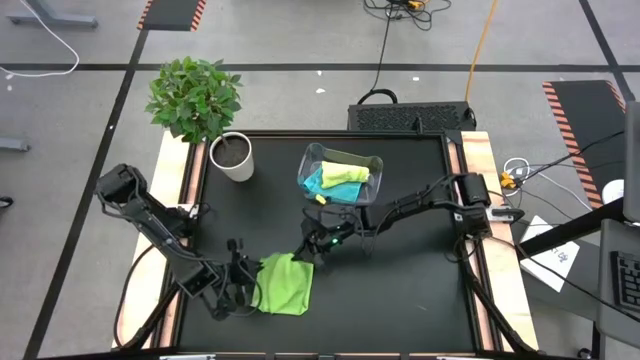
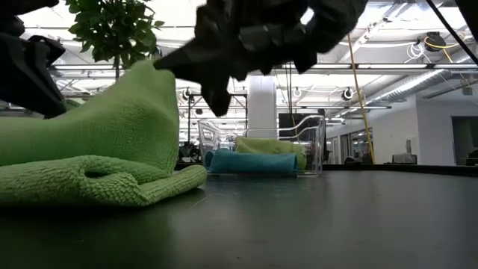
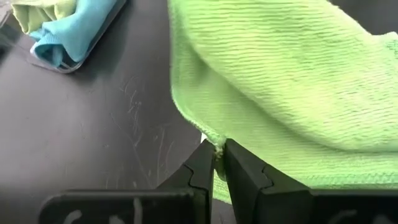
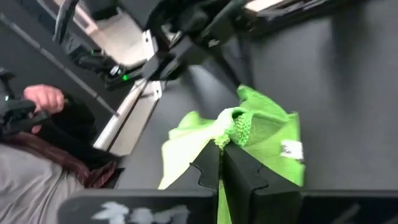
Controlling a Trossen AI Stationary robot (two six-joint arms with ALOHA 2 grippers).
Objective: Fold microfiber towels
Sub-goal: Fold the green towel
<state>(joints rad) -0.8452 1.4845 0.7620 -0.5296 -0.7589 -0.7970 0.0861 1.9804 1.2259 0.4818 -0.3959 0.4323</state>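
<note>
My left arm reaches in low from the table's left edge, elbow bent, its wrist down near the front of the black table (image 1: 400, 250). My left gripper (image 3: 216, 163) sits at the left edge of the bright green towel (image 1: 284, 284), fingers nearly together and pinching a thin bit of the towel's hem between the tips. My right arm stretches from the right side across the middle of the table, forearm angled down toward the towel's far right corner. My right gripper (image 4: 221, 151) is clamped tight on a bunched corner of that green cloth and holds it raised, so in the low view the fabric climbs in a slope to my fingers while the rest lies folded on the table. Behind, near the potted plant (image 1: 200, 105), the clear plastic bin (image 1: 341, 174) holds the pale yellow-green towel (image 1: 346, 174) on top of the turquoise blue towel (image 1: 315, 183). In my right wrist view a person's hand (image 4: 45, 96) shows beyond the table.
</note>
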